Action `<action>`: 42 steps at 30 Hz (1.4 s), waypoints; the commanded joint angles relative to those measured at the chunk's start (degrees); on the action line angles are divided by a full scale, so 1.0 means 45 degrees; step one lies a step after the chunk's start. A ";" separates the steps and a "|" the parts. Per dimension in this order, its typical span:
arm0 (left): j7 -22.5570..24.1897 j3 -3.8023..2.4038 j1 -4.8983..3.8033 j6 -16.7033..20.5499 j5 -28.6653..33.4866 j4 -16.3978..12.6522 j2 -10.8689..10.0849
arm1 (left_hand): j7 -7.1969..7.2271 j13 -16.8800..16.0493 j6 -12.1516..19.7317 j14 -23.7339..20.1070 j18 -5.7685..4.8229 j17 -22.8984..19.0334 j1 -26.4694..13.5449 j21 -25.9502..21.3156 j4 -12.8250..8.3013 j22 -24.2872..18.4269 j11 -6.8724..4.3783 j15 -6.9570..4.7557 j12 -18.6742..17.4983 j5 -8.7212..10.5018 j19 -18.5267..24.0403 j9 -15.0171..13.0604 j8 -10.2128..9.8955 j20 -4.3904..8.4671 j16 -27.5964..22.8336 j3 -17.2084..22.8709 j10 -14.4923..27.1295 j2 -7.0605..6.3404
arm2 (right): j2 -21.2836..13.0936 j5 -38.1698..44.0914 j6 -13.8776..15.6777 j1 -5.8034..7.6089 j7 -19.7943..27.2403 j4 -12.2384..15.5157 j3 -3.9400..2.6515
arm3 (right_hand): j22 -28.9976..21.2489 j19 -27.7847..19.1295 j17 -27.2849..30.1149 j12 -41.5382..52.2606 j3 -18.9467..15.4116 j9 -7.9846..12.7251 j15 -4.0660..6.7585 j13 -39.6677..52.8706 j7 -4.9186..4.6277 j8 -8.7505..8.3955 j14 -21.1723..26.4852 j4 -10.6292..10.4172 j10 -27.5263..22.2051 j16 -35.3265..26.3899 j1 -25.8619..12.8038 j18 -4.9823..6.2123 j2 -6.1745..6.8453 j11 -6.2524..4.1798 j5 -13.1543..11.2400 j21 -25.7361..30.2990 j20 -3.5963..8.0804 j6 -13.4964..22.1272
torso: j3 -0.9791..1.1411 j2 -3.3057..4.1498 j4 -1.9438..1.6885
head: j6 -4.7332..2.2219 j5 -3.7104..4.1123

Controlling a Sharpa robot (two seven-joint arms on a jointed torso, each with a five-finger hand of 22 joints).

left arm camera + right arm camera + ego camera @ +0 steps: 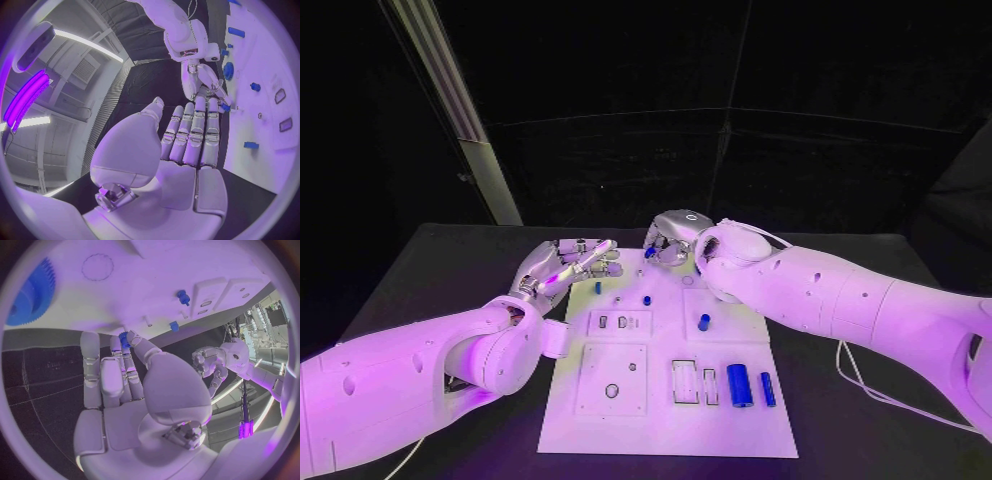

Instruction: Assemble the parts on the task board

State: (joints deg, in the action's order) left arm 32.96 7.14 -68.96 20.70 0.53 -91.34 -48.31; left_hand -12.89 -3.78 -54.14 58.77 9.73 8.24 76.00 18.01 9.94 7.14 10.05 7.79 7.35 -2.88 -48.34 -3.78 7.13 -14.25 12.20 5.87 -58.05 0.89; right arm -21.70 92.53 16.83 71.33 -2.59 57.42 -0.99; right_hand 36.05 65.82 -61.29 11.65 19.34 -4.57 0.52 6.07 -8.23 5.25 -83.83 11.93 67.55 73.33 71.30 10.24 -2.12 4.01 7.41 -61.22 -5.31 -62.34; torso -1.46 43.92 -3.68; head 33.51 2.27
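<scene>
Two hands work at the far end of the task board (668,420) in the head view. The right hand (672,238) hovers over the board's far edge with a small blue part (651,252) at its fingertips, while the left hand (568,264) hangs beside the board's left edge, fingers extended and nothing in them. More blue parts lie on the board: two small pegs (646,299) near the middle, a short cylinder (704,322), and two longer cylinders (740,385) near the front.

Seen from the left wrist, the left hand (187,145) has its fingers straight and together, unloaded, and the right hand (203,82) reaches down to the board beyond them.

Seen from the right wrist, the right hand (125,375) pinches the small blue part (125,340) between thumb and a fingertip, just over the board's surface; a blue gear (28,292) sits off to one side.

Judging by this, the step is seating that part. It would go best with the part kept upright, lowered slowly over its pin, and let go only once it is seated.
</scene>
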 commanded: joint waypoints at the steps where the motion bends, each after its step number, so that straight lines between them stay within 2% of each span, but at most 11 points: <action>1: 0.0043 -0.0006 -0.0023 -0.0194 -0.0113 -0.0013 0.0024 | -0.0084 0.0011 -0.0017 0.0076 0.0171 0.0015 0.0034 -0.0074 -0.0055 -0.0016 0.0056 0.0033 -0.0041 -0.0041 -0.0078 0.0019 -0.0083 -0.0023 -0.0077 -0.0009 0.0000 0.0071 | 0.0063 -0.0028 -0.0323 0.0037 0.0072 -0.0026 -0.0008 | -0.0014 -0.0097 0.0008 -0.0051 -0.0002 0.0005 0.0045 -0.0001 0.0000 -0.0005 -0.0362 -0.0055 -0.0088 0.0070 -0.0143 -0.0149 0.0034 0.0012 -0.0070 -0.0049 0.0017 0.0025 | 0.0003 0.0009 -0.0001 | 0.0022 -0.0026; 8: 0.0043 -0.0006 -0.0032 -0.0192 -0.0113 0.0000 0.0036 | -0.0084 0.0011 -0.0016 0.0074 0.0171 0.0016 0.0040 -0.0081 -0.0061 -0.0022 0.0057 0.0035 -0.0052 -0.0042 -0.0077 0.0019 -0.0090 -0.0025 -0.0087 -0.0005 0.0003 0.0081 | 0.0210 -0.0011 -0.0392 0.0036 0.0076 -0.0119 -0.0006 | -0.0026 -0.0106 -0.0002 -0.0056 0.0000 0.0007 0.0043 -0.0002 -0.0002 -0.0013 -0.0363 -0.0064 -0.0099 0.0077 -0.0145 -0.0147 0.0042 0.0014 -0.0073 -0.0044 0.0016 0.0035 | -0.0012 0.0013 0.0007 | 0.0037 -0.0050; 14: 0.0040 -0.0006 -0.0042 -0.0202 -0.0113 0.0003 0.0048 | -0.0084 0.0011 -0.0016 0.0074 0.0171 0.0016 0.0040 -0.0081 -0.0061 -0.0022 0.0057 0.0035 -0.0052 -0.0042 -0.0077 0.0019 -0.0090 -0.0025 -0.0087 -0.0005 0.0003 0.0081 | 0.0353 0.0086 -0.0588 0.0036 -0.0095 -0.0255 -0.0004 | -0.0033 -0.0120 0.0002 -0.0072 0.0007 0.0012 0.0036 -0.0002 -0.0011 -0.0034 -0.0359 -0.0101 -0.0133 0.0079 -0.0160 -0.0147 0.0061 0.0026 -0.0084 -0.0044 0.0010 0.0063 | -0.0004 0.0025 0.0019 | 0.0049 -0.0041; 21: 0.0029 -0.0006 -0.0052 -0.0209 -0.0113 0.0010 0.0053 | -0.0084 0.0010 -0.0016 0.0072 0.0172 0.0016 0.0045 -0.0088 -0.0068 -0.0029 0.0058 0.0037 -0.0063 -0.0042 -0.0076 0.0018 -0.0099 -0.0027 -0.0098 -0.0001 0.0004 0.0093 | 0.0453 0.0262 -0.0645 0.0036 -0.0298 -0.0375 -0.0003 | -0.0179 -0.0241 0.0058 -0.0201 0.0048 0.0050 -0.0030 -0.0037 -0.0094 -0.0166 -0.0330 -0.0236 -0.0404 0.0056 -0.0207 -0.0127 0.0187 0.0111 -0.0116 0.0024 -0.0034 0.0272 | -0.0009 0.0033 0.0020 | 0.0078 -0.0043; 24: 0.0011 -0.0006 -0.0055 -0.0219 -0.0113 0.0023 0.0066 | -0.0084 0.0010 -0.0016 0.0072 0.0172 0.0016 0.0045 -0.0088 -0.0068 -0.0029 0.0058 0.0037 -0.0063 -0.0042 -0.0076 0.0018 -0.0099 -0.0027 -0.0098 -0.0001 0.0004 0.0093 | 0.0470 0.0291 -0.0633 0.0035 -0.0327 -0.0383 -0.0003 | -0.0419 -0.0410 0.0176 -0.0515 0.0090 0.0123 -0.0191 -0.0172 -0.0290 -0.0350 -0.0282 -0.0354 -0.1036 -0.0009 -0.0264 -0.0104 0.0362 0.0321 -0.0179 0.0151 -0.0142 0.0681 | -0.0010 0.0039 0.0011 | 0.0097 -0.0046; 27: -0.0007 -0.0006 -0.0058 -0.0239 -0.0113 0.0045 0.0093 | -0.0085 0.0010 -0.0016 0.0071 0.0172 0.0017 0.0043 -0.0093 -0.0068 -0.0033 0.0059 0.0038 -0.0071 -0.0041 -0.0076 0.0017 -0.0105 -0.0029 -0.0105 -0.0001 0.0005 0.0099 | 0.0490 0.0306 -0.0529 0.0035 -0.0299 -0.0372 -0.0003 | -0.0658 -0.0572 0.0329 -0.0694 0.0109 0.0147 -0.0322 -0.0286 -0.0402 -0.0366 -0.0225 -0.0458 -0.1529 -0.0097 -0.0270 -0.0062 0.0521 0.0483 -0.0239 0.0282 -0.0270 0.0967 | -0.0007 0.0039 0.0028 | 0.0111 -0.0045; 30: -0.0023 -0.0006 -0.0059 -0.0255 -0.0113 0.0064 0.0112 | -0.0085 0.0010 -0.0016 0.0071 0.0172 0.0017 0.0043 -0.0093 -0.0068 -0.0033 0.0059 0.0038 -0.0071 -0.0041 -0.0076 0.0017 -0.0105 -0.0029 -0.0105 -0.0001 0.0005 0.0099 | 0.0511 0.0312 -0.0414 0.0035 -0.0258 -0.0376 -0.0003 | -0.0755 -0.0646 0.0424 -0.0717 0.0094 0.0161 -0.0383 -0.0336 -0.0453 -0.0377 -0.0191 -0.0550 -0.1755 -0.0148 -0.0250 -0.0031 0.0616 0.0543 -0.0464 0.0332 -0.0345 0.1217 | -0.0007 0.0044 0.0035 | 0.0123 -0.0042; 33: -0.0037 -0.0006 -0.0060 -0.0269 -0.0113 0.0079 0.0126 | -0.0085 0.0010 -0.0016 0.0071 0.0172 0.0017 0.0043 -0.0093 -0.0068 -0.0033 0.0059 0.0038 -0.0071 -0.0041 -0.0076 0.0017 -0.0105 -0.0029 -0.0105 -0.0001 0.0005 0.0099 | 0.0509 0.0315 -0.0270 0.0035 -0.0206 -0.0371 -0.0003 | -0.1224 -0.0927 0.0897 -0.0791 -0.0016 0.0196 -0.0460 -0.0426 -0.0522 -0.0395 -0.0053 -0.0652 -0.2221 -0.0448 -0.0188 0.0057 0.0785 0.0641 -0.0671 0.0612 -0.0429 0.1830 | -0.0011 0.0038 0.0031 | 0.0121 -0.0036; 37: -0.0054 -0.0006 -0.0060 -0.0283 -0.0113 0.0090 0.0128 | -0.0087 0.0010 -0.0014 0.0068 0.0172 0.0017 0.0037 -0.0099 -0.0066 -0.0038 0.0061 0.0041 -0.0081 -0.0041 -0.0074 0.0017 -0.0113 -0.0031 -0.0114 -0.0003 0.0009 0.0106 | 0.0413 0.0317 0.0053 0.0035 -0.0134 -0.0267 -0.0003 | -0.1457 -0.1082 0.1699 -0.0806 -0.0478 0.0195 -0.0467 -0.0491 -0.0504 -0.0389 0.0160 -0.0841 -0.2971 -0.1009 -0.0095 0.0084 0.1053 0.0641 -0.0720 0.0830 -0.0470 0.2902 | -0.0003 0.0032 0.0031 | 0.0117 -0.0047; 42: -0.0071 -0.0006 -0.0060 -0.0294 -0.0113 0.0097 0.0098 | -0.0090 0.0010 -0.0009 0.0063 0.0171 0.0017 0.0029 -0.0107 -0.0065 -0.0045 0.0065 0.0043 -0.0094 -0.0040 -0.0073 0.0018 -0.0124 -0.0033 -0.0126 -0.0008 0.0015 0.0109 | -0.0010 0.0258 0.0412 0.0034 -0.0087 0.0163 -0.0003 | -0.1522 -0.1065 0.1807 -0.0605 -0.0715 0.0150 -0.0462 -0.0463 -0.0514 -0.0347 0.0155 -0.0951 -0.3078 -0.1104 0.0026 0.0086 0.1080 0.0638 -0.0709 0.0891 -0.0465 0.3014 | -0.0007 0.0031 0.0055 | 0.0128 -0.0020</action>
State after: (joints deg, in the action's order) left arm 32.56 7.14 -69.13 20.37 0.51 -90.89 -47.83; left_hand -12.89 -3.80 -54.15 58.77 9.73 8.22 76.00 17.81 9.94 7.02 10.04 7.79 7.08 -2.88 -48.34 -3.78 6.92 -14.25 11.94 5.87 -58.05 0.89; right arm -21.35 93.57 16.11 71.34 -3.53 57.75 -0.97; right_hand 29.26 61.43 -53.20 8.81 16.42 -3.81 -1.54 3.91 -10.49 3.77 -83.43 7.53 53.92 68.57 71.20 10.25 2.57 6.76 4.53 -57.51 -7.46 -48.88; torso -1.47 44.10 -3.49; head 34.06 2.09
